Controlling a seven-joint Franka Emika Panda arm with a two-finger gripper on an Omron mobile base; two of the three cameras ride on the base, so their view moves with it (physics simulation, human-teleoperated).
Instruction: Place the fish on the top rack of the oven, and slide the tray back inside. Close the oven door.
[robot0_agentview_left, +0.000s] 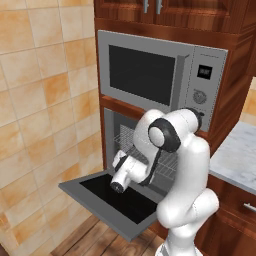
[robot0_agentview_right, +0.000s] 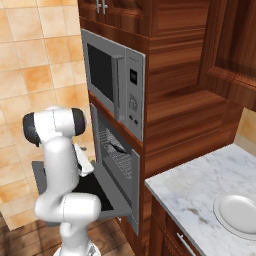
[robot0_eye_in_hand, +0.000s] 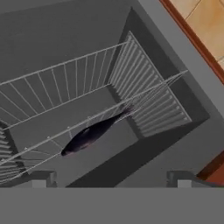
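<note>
The oven stands open, its door folded down flat. Inside the cavity a slim dark fish lies on the silver wire top rack, tail toward the left wall. From the right base view the fish shows as a dark streak on the rack. My gripper hovers over the door in front of the cavity, apart from the fish. It is open, with nothing between its fingertips.
A grey microwave sits directly above the oven. Tiled wall lies to the left, and a marble counter with a white plate to the right. Wooden cabinets frame the oven.
</note>
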